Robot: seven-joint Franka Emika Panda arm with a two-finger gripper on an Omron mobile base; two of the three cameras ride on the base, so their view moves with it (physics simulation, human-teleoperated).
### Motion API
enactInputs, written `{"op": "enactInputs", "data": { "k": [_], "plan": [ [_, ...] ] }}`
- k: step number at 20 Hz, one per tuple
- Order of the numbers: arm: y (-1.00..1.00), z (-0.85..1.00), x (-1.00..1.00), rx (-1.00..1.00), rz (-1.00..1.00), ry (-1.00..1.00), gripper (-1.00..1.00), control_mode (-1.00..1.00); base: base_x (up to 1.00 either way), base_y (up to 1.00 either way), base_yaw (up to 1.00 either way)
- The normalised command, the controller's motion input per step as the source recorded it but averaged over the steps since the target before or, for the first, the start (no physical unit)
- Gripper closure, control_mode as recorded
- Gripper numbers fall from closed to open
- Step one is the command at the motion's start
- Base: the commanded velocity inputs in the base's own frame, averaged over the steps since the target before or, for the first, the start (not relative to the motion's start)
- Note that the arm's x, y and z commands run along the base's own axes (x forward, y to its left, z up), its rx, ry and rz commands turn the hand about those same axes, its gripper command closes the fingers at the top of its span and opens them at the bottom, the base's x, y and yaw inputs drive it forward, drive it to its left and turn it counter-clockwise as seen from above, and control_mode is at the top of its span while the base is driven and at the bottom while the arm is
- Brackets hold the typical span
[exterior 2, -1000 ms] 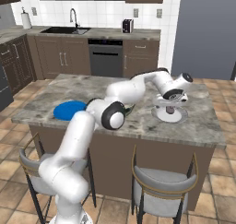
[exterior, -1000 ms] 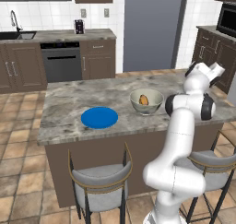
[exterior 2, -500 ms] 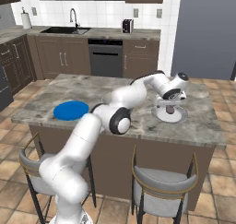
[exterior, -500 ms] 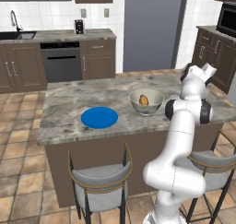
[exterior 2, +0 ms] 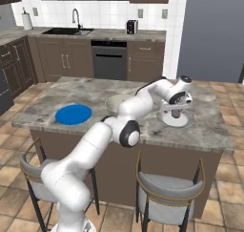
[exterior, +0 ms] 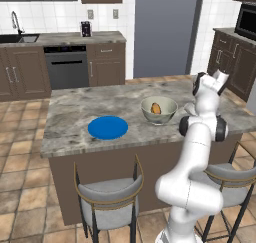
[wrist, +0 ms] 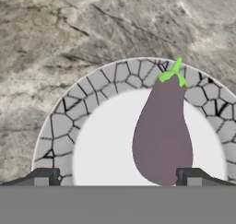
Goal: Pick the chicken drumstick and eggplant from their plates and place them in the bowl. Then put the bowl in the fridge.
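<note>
While the small golden-brown chicken drumstick (exterior: 156, 108) already sits in the deep pale grey-green bowl (exterior: 158, 110) on the marbled worktop (exterior: 80, 109), the arm is still on the right, its released end effector (wrist: 117, 174) now hovering over the purple eggplant (wrist: 162, 133) on its white crackle-rimmed plate (wrist: 103, 142), which looks ready for grasping.

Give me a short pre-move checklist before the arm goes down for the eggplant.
1. Gripper open: ok.
2. Eggplant lying on its white plate with the cracked grey rim: ok.
3. Eggplant centred between the fingertips: not ok, it sits toward one fingertip.
4. Chicken drumstick already in the bowl: ok.
5. Blue plate emptied: ok.
6. Height above the eggplant: cannot tell.
</note>
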Motion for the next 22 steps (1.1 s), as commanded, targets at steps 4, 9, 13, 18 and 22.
{"op": "enactInputs", "data": {
  "k": [4, 9, 13, 18, 22],
  "plan": [
    [-0.21, -0.01, 0.42, -0.01, 0.00, 0.08, -1.00, -1.00, 0.00, 0.00, 0.00],
    [-0.25, 0.00, 0.46, 0.00, 0.01, 0.11, -1.00, -1.00, 0.00, 0.00, 0.00],
    [-0.28, 0.02, 0.48, 0.00, 0.01, 0.10, -1.00, -1.00, 0.00, 0.00, 0.00],
    [-0.17, 0.01, 0.43, 0.00, 0.02, 0.20, 1.00, -1.00, 0.00, 0.00, 0.00],
    [-0.12, 0.10, 0.37, 0.01, 0.07, 0.24, 1.00, -1.00, 0.00, 0.00, 0.00]
  ]
}}
